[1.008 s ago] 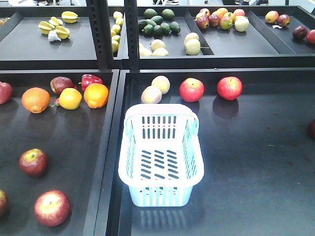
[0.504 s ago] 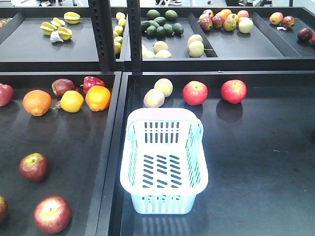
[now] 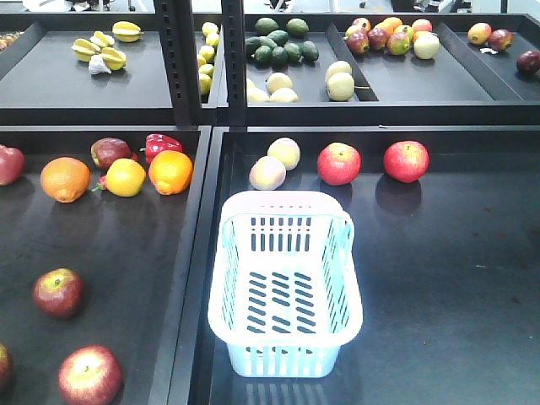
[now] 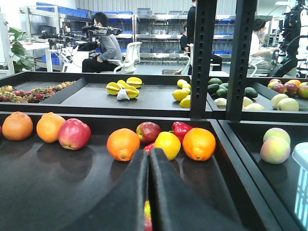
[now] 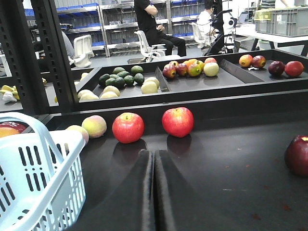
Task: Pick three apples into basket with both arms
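The pale blue basket point(image 3: 284, 283) stands empty at the front of the right shelf tray; its corner also shows in the right wrist view as basket point(image 5: 38, 168). Three dark red apples lie in the left tray: one apple point(image 3: 57, 292), a nearer apple point(image 3: 89, 375), and a third apple point(image 3: 2, 364) cut by the frame edge. Neither arm appears in the front view. My left gripper point(image 4: 149, 155) is shut, low over the left tray, pointing at the fruit row. My right gripper point(image 5: 154, 154) is shut, just right of the basket, pointing toward two bright red apples point(image 5: 128, 127).
Behind the basket lie two pale peaches point(image 3: 276, 164) and two red apples point(image 3: 338, 163). The left tray's back row holds oranges point(image 3: 170, 171), a lemon point(image 3: 125, 177), a red pepper point(image 3: 160, 143) and another apple point(image 3: 110, 152). A black post point(image 3: 181, 59) divides the upper shelves. A dark apple point(image 5: 298, 155) sits far right.
The whole scene has slid slightly down and to the right in the front view. The basket and fruit keep their places relative to each other.
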